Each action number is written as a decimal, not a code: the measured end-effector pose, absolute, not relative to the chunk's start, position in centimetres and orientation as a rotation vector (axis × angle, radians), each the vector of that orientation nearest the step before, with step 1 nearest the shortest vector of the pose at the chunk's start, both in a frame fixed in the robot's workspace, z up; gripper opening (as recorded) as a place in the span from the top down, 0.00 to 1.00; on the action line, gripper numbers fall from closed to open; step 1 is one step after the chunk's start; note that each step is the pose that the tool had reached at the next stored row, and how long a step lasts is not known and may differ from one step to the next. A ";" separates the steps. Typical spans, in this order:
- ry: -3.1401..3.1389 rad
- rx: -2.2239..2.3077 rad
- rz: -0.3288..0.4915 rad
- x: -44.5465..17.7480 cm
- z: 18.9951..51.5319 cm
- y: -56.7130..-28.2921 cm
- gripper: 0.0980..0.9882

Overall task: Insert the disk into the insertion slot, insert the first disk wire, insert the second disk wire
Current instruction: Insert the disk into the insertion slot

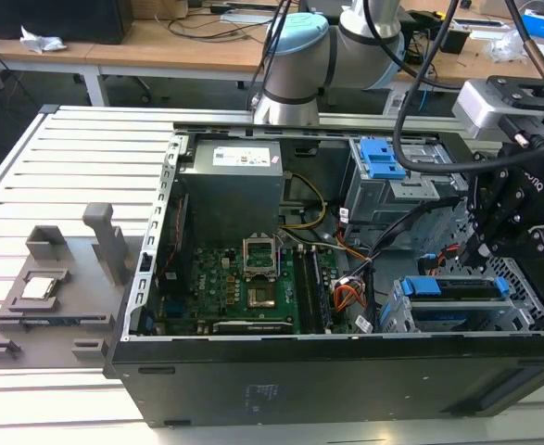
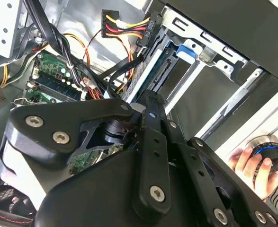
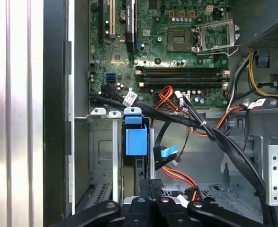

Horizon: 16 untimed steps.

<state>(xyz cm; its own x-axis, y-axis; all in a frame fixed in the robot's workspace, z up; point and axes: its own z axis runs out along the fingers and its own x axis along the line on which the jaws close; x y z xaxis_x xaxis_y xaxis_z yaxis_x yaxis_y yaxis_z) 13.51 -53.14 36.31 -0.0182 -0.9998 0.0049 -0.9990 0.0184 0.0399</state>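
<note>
In the exterior view, an open computer case (image 1: 299,389) lies on the slatted worktop (image 1: 68,167). Low in the frame, toward the exterior view's right, the disk (image 1: 457,291) sits in its blue carrier inside the insertion slot (image 1: 397,317), so the first step looks done. The gripper (image 1: 480,248) hangs just above that slot, among dark cables. It is together, at most clamped on something very thin.

In the second wrist view, the disk (image 2: 153,66) shows edge-on inside the perforated cage (image 2: 214,47). A black connector on red, yellow and black wires (image 2: 148,29) sits close to the disk's end, but whether it is plugged in is not clear. A person's hand (image 2: 247,163) holds a round knob outside the case.

In the first wrist view, the carrier's blue tab (image 3: 136,139) stands in the slot (image 3: 101,146), below the motherboard (image 3: 176,47). A blue-tipped connector (image 3: 166,151) hangs just beside the disk and apart from it. I judge that at least one wire is not yet inserted, perhaps both.
</note>
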 end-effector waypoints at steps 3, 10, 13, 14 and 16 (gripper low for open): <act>-2.219 2.179 -0.039 13.5 36.1 -53.1 0.99; -2.219 2.179 -0.039 13.6 35.3 -53.1 0.99; -2.219 2.179 -0.039 13.7 35.2 -53.1 0.99; -2.219 2.179 -0.039 13.7 35.2 -53.1 0.99; -2.219 2.179 -0.039 13.7 35.2 -53.1 0.99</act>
<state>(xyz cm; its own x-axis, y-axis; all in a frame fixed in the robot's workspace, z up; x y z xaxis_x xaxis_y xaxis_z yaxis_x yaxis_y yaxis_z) 13.69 -53.14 35.24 -0.0181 -0.9998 0.0051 -0.9990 0.0183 0.0399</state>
